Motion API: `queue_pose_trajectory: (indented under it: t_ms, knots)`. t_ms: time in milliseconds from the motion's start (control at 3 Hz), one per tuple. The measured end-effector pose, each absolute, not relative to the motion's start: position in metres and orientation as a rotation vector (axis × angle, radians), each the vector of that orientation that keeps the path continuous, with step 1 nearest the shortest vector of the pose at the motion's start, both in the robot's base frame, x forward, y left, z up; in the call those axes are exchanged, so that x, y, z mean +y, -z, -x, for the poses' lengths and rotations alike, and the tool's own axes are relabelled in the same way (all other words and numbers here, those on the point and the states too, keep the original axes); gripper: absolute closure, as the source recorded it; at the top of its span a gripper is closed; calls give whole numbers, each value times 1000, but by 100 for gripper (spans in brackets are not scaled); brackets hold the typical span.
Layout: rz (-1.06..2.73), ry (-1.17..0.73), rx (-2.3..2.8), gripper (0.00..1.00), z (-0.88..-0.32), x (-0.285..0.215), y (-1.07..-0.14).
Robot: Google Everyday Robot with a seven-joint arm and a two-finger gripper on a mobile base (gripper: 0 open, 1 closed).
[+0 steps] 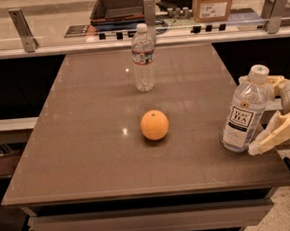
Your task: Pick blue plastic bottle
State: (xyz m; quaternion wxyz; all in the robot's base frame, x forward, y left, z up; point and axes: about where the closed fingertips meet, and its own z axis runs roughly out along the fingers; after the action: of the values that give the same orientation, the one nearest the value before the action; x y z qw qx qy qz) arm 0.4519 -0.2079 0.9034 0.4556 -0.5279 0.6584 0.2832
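The blue plastic bottle (242, 114) stands upright near the table's right edge. It has a big white cap and a white label with dark lettering. My gripper (250, 116) comes in from the right, open. Its upper finger (269, 83) is behind the bottle's neck. Its lower finger (275, 134) is at the front right of the bottle's base. The bottle stands between the fingers, and they have not closed on it.
An orange (155, 124) lies mid-table. A slimmer ribbed clear bottle (143, 57) with a red-and-white label stands at the far centre. The brown table (86, 132) ends just right of the blue bottle. A counter with a tray (119, 6) and a cardboard box (212, 1) lies behind.
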Motion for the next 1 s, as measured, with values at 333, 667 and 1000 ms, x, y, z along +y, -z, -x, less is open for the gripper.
queue_pose_trajectory:
  t_ms: [333,667,1000]
  knots:
    - [1284,-764,1576,0,-457,-201,-895]
    - [1288,-765,1575,19,-458,-199,-896]
    - [1291,-767,1572,42,-458,-197,-896]
